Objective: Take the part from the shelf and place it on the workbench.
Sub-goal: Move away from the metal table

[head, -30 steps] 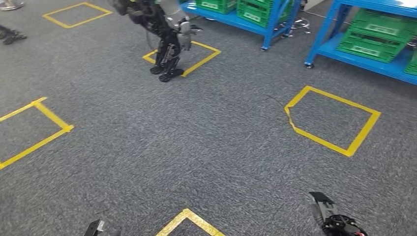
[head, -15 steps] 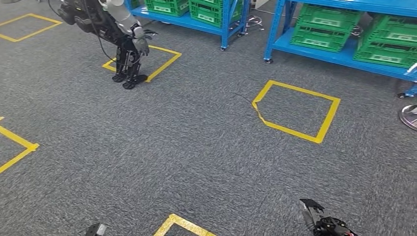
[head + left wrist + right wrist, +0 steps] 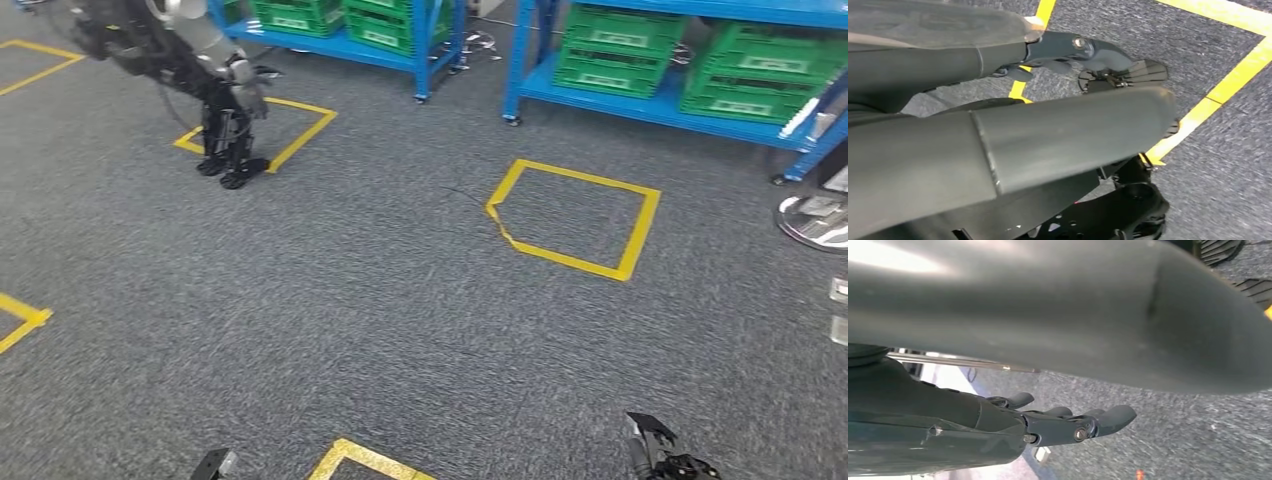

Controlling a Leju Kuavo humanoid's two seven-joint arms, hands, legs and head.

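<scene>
Two blue shelves stand at the far side of the floor in the head view: the right shelf carries green crates, and the left shelf holds more green crates. I cannot make out a single part inside them. My left hand hangs low at the bottom edge, with its dark fingers stretched out and nothing in them. My right hand hangs at the bottom right, and its fingers are spread apart over the carpet with nothing held.
Another humanoid robot stands at the far left on a yellow taped square. A second taped square lies on the grey carpet before the right shelf. A round metal base sits at the right edge. Yellow tape marks the floor near my feet.
The whole picture has slid left, so the camera has turned right: more of the right shelf is in sight. Both hands still hang low, holding nothing.
</scene>
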